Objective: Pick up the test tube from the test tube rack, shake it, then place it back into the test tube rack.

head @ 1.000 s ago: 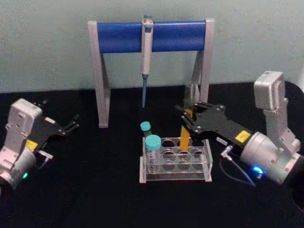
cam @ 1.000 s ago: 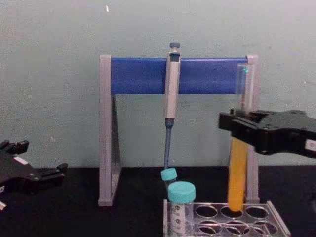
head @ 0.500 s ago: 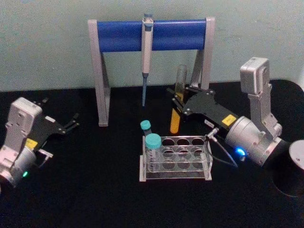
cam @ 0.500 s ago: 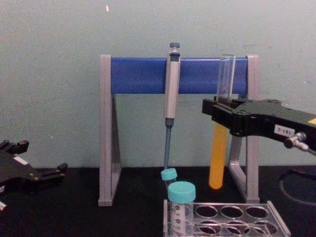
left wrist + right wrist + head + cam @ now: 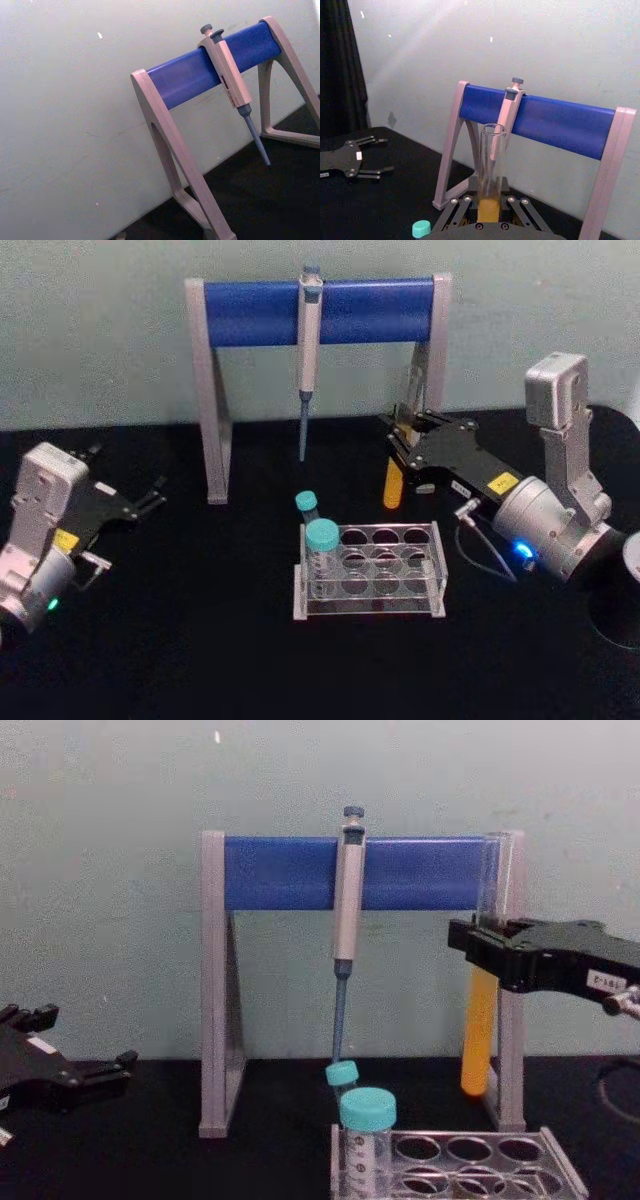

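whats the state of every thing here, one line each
test tube rack: standing on the table, two holes filled, the others empty
teal-capped tubes: capped, standing in the rack's left end
test tube: uncapped, upright, lifted clear of the rack, orange liquid in its lower part
right gripper: shut on the test tube, above and behind the rack's right end
left gripper: open, parked at far left
pipette: hanging on its stand

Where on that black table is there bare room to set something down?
Bare table lies between the left gripper and the test tube rack, and along the front edge before the rack. Crowded: behind and right of the rack, where the right gripper holds the test tube by the pipette stand.
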